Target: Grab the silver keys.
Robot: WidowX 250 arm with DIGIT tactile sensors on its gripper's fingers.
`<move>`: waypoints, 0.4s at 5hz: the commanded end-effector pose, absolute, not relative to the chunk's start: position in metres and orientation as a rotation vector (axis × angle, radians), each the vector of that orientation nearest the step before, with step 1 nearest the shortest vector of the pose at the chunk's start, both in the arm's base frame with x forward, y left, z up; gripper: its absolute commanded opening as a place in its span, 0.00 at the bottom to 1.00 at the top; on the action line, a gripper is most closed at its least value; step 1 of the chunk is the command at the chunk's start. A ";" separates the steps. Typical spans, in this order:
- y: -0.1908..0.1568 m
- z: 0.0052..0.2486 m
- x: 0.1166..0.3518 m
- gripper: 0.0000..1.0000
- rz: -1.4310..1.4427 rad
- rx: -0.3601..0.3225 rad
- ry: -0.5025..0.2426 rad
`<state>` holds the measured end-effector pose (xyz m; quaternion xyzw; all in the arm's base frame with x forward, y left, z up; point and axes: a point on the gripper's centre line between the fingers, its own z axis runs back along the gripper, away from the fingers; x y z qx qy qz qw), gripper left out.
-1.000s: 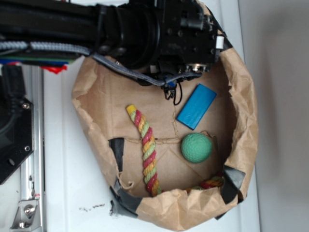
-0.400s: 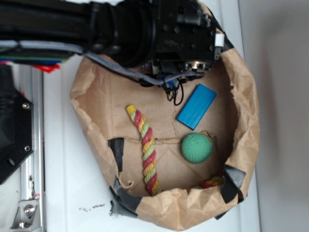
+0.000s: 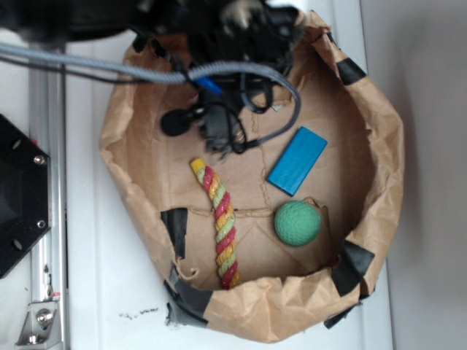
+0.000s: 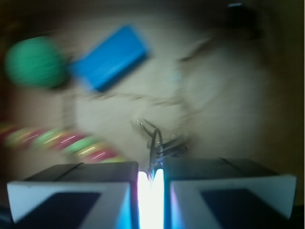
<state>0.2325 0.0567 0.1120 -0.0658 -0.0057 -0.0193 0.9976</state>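
Above bare bag floor, pincer clamped on silver keys, clear of block.

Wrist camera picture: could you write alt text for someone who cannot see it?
Blurred close-up: two gripper pads pinch a bunch of silver keys over brown paper. Behind lie a blue block, a green ball and a striped rope.

Robotics lab bench, alu rail, taped paper bin w/ test objs
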 end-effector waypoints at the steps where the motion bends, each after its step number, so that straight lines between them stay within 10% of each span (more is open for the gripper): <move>1: 0.052 0.138 0.234 0.00 -0.087 -0.168 -0.110; 2: 0.049 0.133 0.245 0.00 -0.033 -0.124 -0.115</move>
